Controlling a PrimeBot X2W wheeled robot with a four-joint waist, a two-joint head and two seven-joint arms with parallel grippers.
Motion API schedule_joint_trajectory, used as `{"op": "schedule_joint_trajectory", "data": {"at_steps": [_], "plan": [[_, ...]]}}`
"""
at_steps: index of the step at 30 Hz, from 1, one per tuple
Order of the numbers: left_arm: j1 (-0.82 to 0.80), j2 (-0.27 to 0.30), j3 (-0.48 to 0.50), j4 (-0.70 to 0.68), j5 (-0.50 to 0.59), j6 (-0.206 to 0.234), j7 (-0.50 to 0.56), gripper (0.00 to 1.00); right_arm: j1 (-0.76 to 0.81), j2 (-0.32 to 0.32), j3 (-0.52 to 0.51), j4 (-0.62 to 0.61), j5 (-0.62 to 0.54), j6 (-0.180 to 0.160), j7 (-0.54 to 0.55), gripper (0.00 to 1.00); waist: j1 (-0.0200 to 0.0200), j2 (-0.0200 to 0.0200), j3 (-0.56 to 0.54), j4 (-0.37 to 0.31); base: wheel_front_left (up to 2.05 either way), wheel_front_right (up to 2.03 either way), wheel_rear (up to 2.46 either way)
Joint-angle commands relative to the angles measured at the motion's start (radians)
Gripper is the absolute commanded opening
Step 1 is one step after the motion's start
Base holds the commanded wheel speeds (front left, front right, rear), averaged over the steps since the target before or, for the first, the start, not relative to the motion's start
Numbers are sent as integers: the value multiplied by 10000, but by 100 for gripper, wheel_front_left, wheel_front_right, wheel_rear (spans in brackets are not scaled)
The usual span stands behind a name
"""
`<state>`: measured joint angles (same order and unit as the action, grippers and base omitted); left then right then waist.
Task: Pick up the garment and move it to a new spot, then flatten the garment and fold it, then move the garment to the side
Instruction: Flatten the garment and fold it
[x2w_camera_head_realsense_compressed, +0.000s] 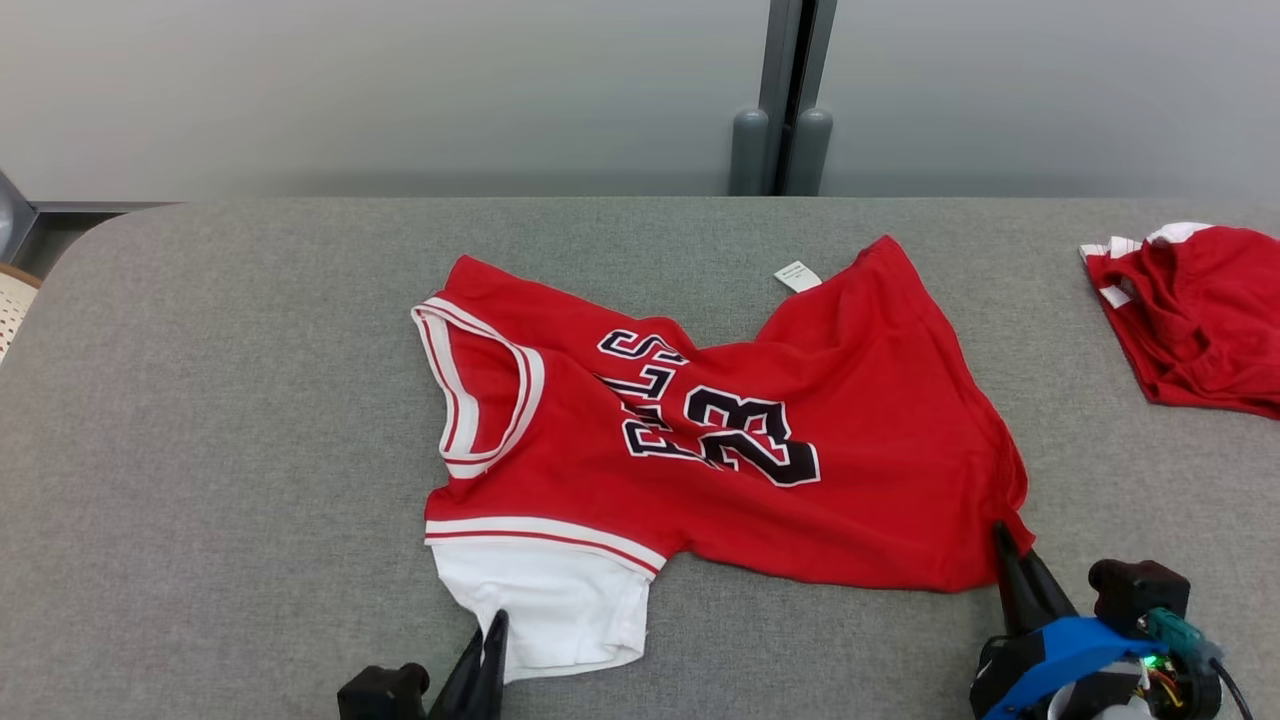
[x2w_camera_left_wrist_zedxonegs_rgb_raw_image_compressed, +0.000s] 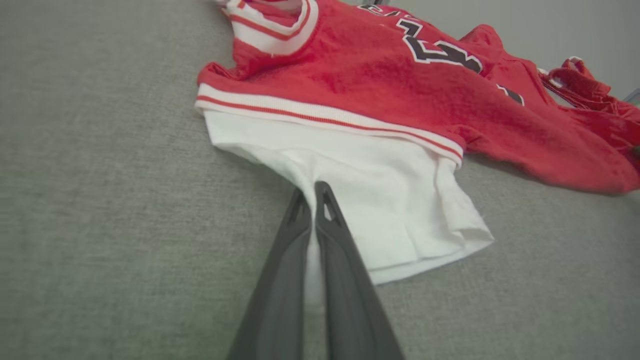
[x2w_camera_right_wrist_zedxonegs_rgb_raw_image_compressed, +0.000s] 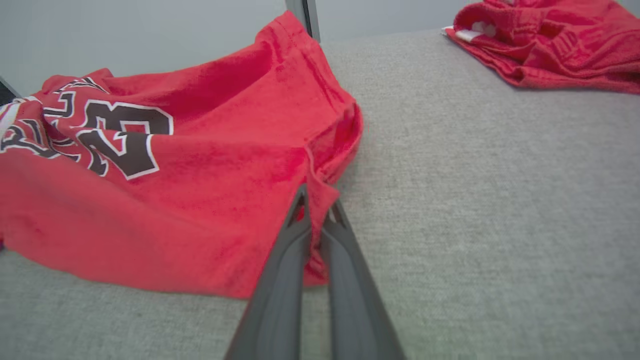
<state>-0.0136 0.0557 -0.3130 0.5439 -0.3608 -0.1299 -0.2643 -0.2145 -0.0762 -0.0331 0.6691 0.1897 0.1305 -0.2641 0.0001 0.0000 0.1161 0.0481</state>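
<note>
One red jersey (x2w_camera_head_realsense_compressed: 800, 470), one other red garment (x2w_camera_head_realsense_compressed: 1200, 320), one table (x2w_camera_head_realsense_compressed: 200, 450)

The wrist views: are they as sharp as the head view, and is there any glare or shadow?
Head view: soft, even light, no glare, the jersey print sharp. Left wrist view: the left gripper blurs toward the lens; soft shadow under the jersey's edge. Right wrist view: the right gripper and near table look soft; dim shadow beside the hem.

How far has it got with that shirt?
Barely started. The red number-23 jersey lies crumpled on the grey cloth table. The left claw pinches its white sleeve, the right claw its red hem corner. Lifting, moving, flattening, folding and setting aside remain.
</note>
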Motion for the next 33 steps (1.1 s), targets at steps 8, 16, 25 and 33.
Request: {"op": "schedule_joint_trajectory", "data": {"at_steps": [8, 16, 25, 33], "plan": [[-216, 285, 543, -1927, 236, -6, 2, 0, 1650, 157, 340, -2928, 692, 5, -1, 0, -1, 0, -202, -173, 0, 0, 0], [-1958, 929, 668, -2904, 222, -7, 255, 0, 394, -146, 1090, -4507, 852, 5, 74, 0, -1, 0, 239, -394, 0, 0, 0], [-5920, 1725, 690, -2804, -679, -7, 1307, 0, -3338, -669, 1397, -4264, 1267, 5, 609, 0, -1, 0, 1661, -613, 0, 0, 0], [-10558, 2303, 582, -1202, -1506, -7, 1825, 0, -8273, -924, 1489, -2108, 1840, 5, 1037, 0, -1, 0, 3454, -824, 0, 0, 0]]}}
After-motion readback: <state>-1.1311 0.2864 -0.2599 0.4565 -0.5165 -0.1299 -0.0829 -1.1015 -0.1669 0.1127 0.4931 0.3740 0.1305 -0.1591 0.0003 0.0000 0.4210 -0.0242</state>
